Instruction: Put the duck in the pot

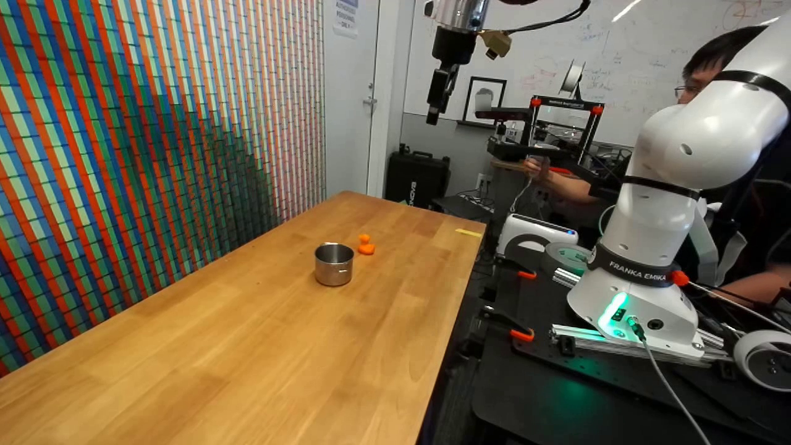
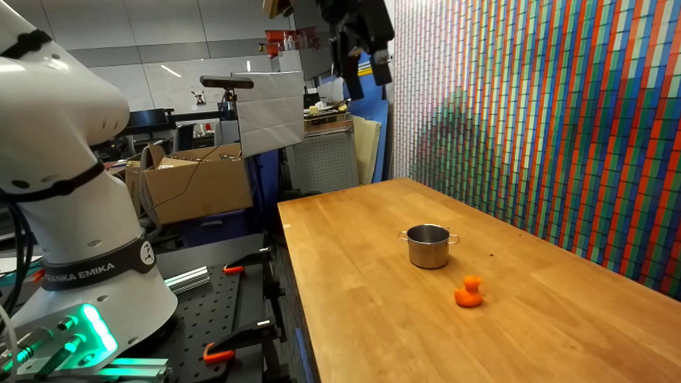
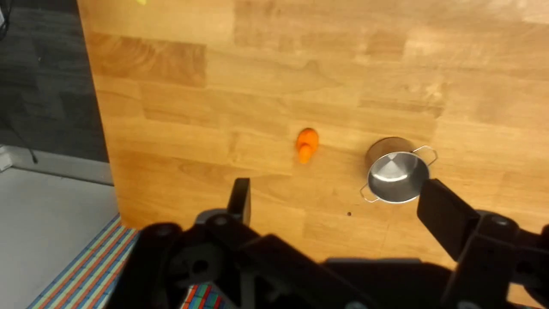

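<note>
Over to the wrist view, starting left: past a blocky finger [image 3: 240,197] of the black two-finger gripper [image 3: 334,189], parted wide from its mate, gripping nothing. Next, to a tiny, bright orange, rounded toy duck [image 3: 307,143], upright on the brown wooden table [image 3: 257,107], between and beyond the jaw tips, well below them. Looks light, perhaps slick; can't tell soft from stiff. Ought to be pinched gently across the plump body, not the small head. On to a short, round, silver metal pot [image 3: 398,175], close to the other finger in view but well below, likely rigid.
</note>
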{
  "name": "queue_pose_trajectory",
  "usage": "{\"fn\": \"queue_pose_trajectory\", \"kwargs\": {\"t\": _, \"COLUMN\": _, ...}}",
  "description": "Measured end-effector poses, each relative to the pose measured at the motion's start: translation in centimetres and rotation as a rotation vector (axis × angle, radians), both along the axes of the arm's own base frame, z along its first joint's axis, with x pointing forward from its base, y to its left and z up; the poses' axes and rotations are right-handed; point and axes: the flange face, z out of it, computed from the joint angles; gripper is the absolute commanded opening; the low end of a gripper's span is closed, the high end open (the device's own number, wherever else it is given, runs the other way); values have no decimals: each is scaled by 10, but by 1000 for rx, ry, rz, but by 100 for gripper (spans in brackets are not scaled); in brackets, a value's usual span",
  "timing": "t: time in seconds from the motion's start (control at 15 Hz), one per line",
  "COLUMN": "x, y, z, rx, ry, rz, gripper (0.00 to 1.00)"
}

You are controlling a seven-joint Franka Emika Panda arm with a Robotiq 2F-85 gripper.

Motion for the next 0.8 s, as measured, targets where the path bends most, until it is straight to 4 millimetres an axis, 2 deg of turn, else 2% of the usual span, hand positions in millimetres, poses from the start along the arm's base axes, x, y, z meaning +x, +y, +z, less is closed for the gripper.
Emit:
{"fn": "queue_pose_trajectory", "kwargs": {"t": 0.2, "x": 36, "y": -11, "z": -26, "rx": -19, "ry": -46, "rz": 55, "gripper": 100}}
{"fn": "queue_pose_trajectory", "kwargs": {"t": 0.47, "x": 77, "y": -31, "z": -82, "rx": 5, "ry": -46, "rz": 62, "gripper": 100}}
{"fn": "queue_pose_trajectory", "kwargs": {"t": 0.67, "x": 90, "y": -52, "z": -125, "rx": 17, "ry": -19, "rz": 33, "gripper": 100}}
{"fn": "queue_pose_trajectory", "kwargs": {"t": 0.8, "x": 92, "y": -69, "z": -146, "rx": 22, "ry": -14, "rz": 6, "gripper": 100}}
